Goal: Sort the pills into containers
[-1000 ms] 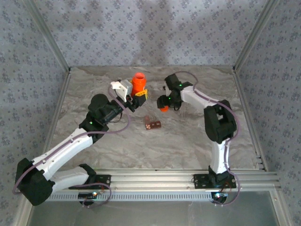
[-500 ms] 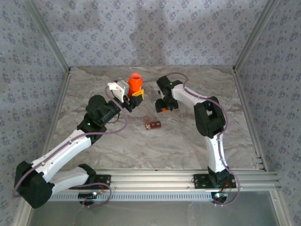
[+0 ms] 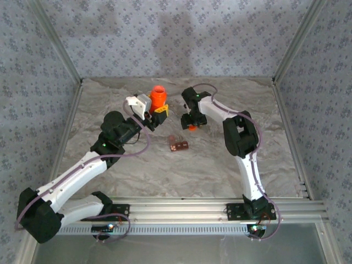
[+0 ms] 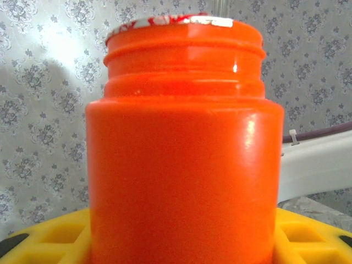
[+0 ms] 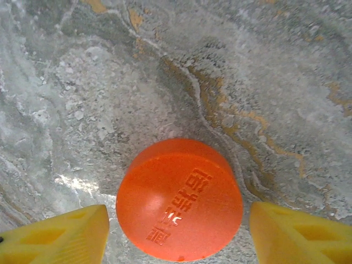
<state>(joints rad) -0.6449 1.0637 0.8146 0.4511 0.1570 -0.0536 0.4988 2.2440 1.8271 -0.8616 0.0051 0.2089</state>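
Since a second ago the right arm is folded further inward, yet the right gripper (image 5: 177, 234) is kept low over the cap (image 5: 179, 198), left free on the table (image 5: 110, 82) between widely parted fingers. The uncapped bottle (image 4: 184, 165) is clamped in the left gripper (image 3: 158, 108), and the containers (image 3: 178, 144) are left untouched between the arms, and picking up the cap seems next.

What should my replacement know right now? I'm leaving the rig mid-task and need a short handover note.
Left gripper: shut on the orange pill bottle, cap off.
Right gripper: open, astride the orange cap lying on the table.
Reddish-brown pill organizer strip: on the table between the arms, untouched.
Done: bottle uncapped. Left: picking up the cap and putting it back on the bottle.
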